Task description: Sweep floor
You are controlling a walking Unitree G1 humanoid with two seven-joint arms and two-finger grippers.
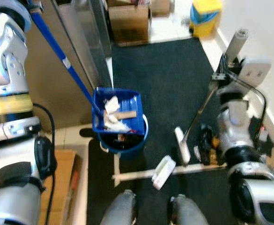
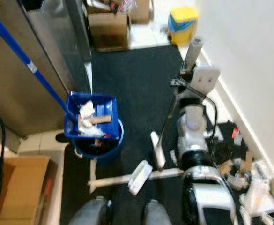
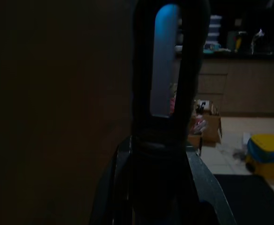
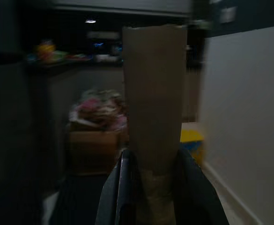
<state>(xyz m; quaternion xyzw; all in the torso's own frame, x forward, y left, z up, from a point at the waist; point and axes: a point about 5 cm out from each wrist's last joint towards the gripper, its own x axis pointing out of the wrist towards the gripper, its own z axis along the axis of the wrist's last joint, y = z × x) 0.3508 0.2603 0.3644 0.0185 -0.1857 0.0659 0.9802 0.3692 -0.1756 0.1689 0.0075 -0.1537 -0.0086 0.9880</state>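
A blue dustpan [image 1: 117, 111] holding white paper scraps and a brown piece is tipped over a round blue bin [image 1: 137, 139]. Its long blue handle [image 1: 62, 58] rises to the upper left, and in the left wrist view my left gripper [image 3: 155, 159] is shut on the handle's dark end. My right gripper [image 1: 225, 65] is shut on the broom's grey grip [image 1: 236, 41] near the right wall. The thin silver broom pole [image 1: 200, 110] slants down to a white broom head [image 1: 182, 146] on the black mat [image 1: 165, 79]. A strip of pale tape [image 1: 137, 176] and a white scrap [image 1: 164, 171] lie before my feet.
A metal-fronted cabinet [image 1: 80, 37] stands left of the mat. Cardboard boxes [image 1: 129, 21] and a yellow bin [image 1: 205, 16] sit at the far end. More litter [image 2: 249, 178] lies along the white wall on the right. A flat cardboard box [image 1: 62, 187] lies at lower left.
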